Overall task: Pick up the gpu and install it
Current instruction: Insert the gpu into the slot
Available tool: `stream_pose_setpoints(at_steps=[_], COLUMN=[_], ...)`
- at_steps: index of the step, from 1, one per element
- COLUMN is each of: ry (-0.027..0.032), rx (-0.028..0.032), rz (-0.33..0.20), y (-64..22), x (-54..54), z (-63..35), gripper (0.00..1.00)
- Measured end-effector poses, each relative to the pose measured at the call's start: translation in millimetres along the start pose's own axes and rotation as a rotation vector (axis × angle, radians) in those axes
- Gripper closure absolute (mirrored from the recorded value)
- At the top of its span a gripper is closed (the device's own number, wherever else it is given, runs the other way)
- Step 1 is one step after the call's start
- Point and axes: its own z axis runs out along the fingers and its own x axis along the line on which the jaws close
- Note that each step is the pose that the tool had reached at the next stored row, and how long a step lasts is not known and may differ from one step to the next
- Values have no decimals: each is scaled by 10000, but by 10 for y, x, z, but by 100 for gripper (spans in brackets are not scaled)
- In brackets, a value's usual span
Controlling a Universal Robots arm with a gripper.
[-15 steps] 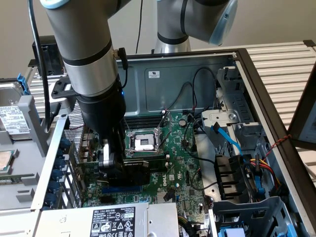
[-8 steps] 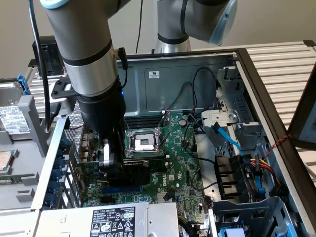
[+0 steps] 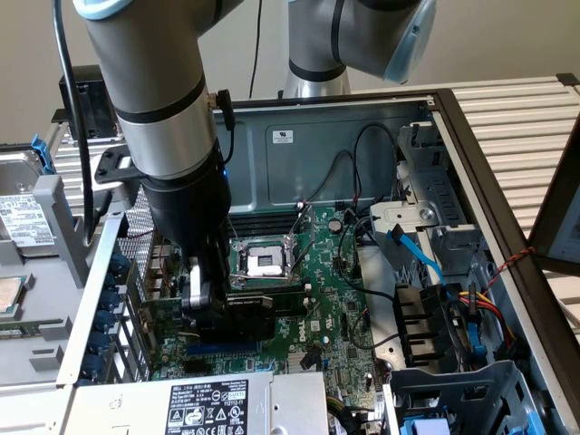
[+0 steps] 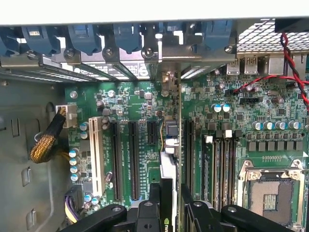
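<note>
My gripper (image 3: 207, 292) is down inside the open computer case, shut on the gpu (image 3: 243, 314), a black-shrouded card held on edge just above the green motherboard (image 3: 335, 308), beside the CPU socket (image 3: 263, 263). In the wrist view the gpu (image 4: 169, 162) is seen edge-on between my gripper's (image 4: 170, 195) black fingers (image 4: 154, 195). It runs along the expansion slots (image 4: 134, 159), and its metal bracket (image 4: 169, 79) reaches the rear slot openings. Whether its edge sits in a slot is hidden.
A grey power supply (image 3: 208, 403) with a label lies at the case's near edge. Blue slot latches (image 3: 100, 335) line the exterior view's left wall. Cables (image 3: 417, 254) and a drive cage (image 3: 426, 222) crowd the right side. Memory slots (image 4: 222, 164) and a red wire (image 4: 289, 63) lie near the card.
</note>
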Motion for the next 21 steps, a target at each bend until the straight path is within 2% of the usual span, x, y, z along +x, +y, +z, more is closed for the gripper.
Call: stream_pose_setpoints(at_steps=[21], ry=[-28], rx=[2], rz=[-240], y=[2], x=[-1], z=[5], gripper=[73])
